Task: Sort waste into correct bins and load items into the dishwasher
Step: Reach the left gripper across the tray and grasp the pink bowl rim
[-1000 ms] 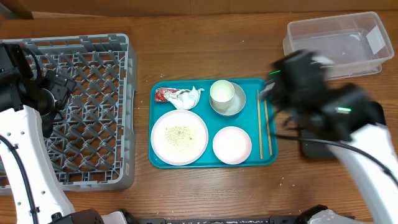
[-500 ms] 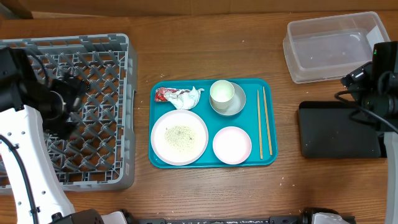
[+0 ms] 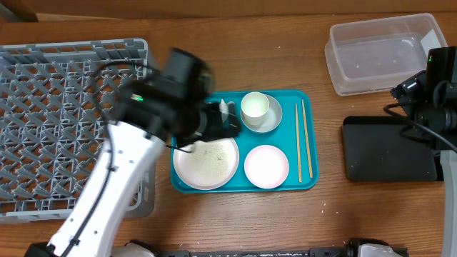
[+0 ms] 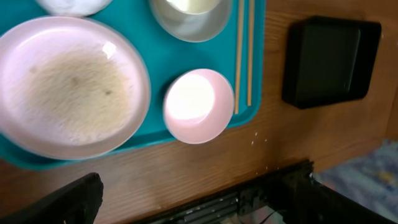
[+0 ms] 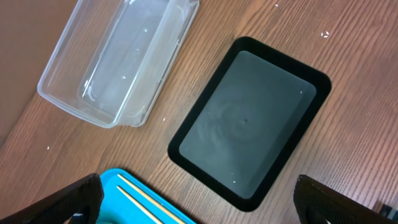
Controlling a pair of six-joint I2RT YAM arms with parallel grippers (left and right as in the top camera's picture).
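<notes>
Wooden desk [image 3: 235, 221], brown grain, seen from above; little of the room shows beyond it.

- Large square grey plastic dish rack [image 3: 71, 121]: left edge of the desk, lattice floor bare.
- Clear plastic rectangular tub [image 3: 378, 53], white label [image 3: 430, 44]: far right corner.
- Shallow black rectangular tray [image 3: 389, 148]: right edge, just nearer than the tub.
- Teal serving tray [image 3: 303, 178]: middle of the desk.
  - Large white round plate [image 3: 211, 163], strewn with small rice-like crumbs [image 4: 68, 81]: near left corner.
  - Small pink bowl [image 3: 266, 166]: near right corner.
  - White cup [image 3: 255, 107], standing in the pale grey bowl [image 3: 265, 123]: far edge.
  - Two wooden chopsticks [image 3: 303, 139]: along the right edge.
  - Crumpled white tissue [image 3: 226, 107]: far left corner, mostly hidden by the arm.
- Left gripper [image 4: 193, 202]: over the teal tray, jaws spread wide, holding and touching nothing.
- Right gripper [image 5: 199, 202]: above the black tray, jaws likewise spread wide, empty.
</notes>
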